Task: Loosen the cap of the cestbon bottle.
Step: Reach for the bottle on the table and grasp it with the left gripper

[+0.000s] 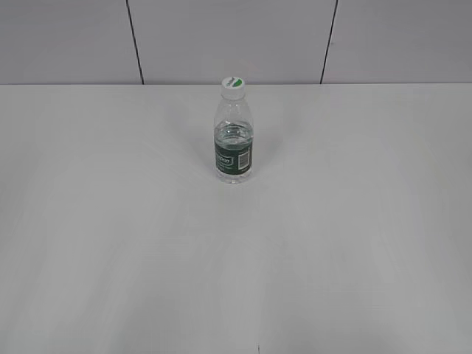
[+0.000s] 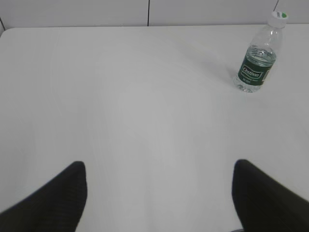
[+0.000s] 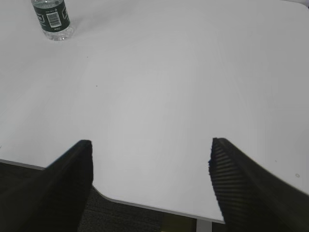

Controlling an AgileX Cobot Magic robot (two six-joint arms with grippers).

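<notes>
While upright mid-table toward the back, cestbon bottle (image 1: 234, 140) with cap (image 1: 233, 85) on, well apart from left gripper (image 2: 159, 193) and right gripper (image 3: 150, 179), both spread wide, empty. Likely light, slick, squashy; clamp ribbed body, twist cap.

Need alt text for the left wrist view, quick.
A capped cestbon bottle stands upright at the far right of a white table. The left claw is open and empty in the foreground, well short of it.
</notes>
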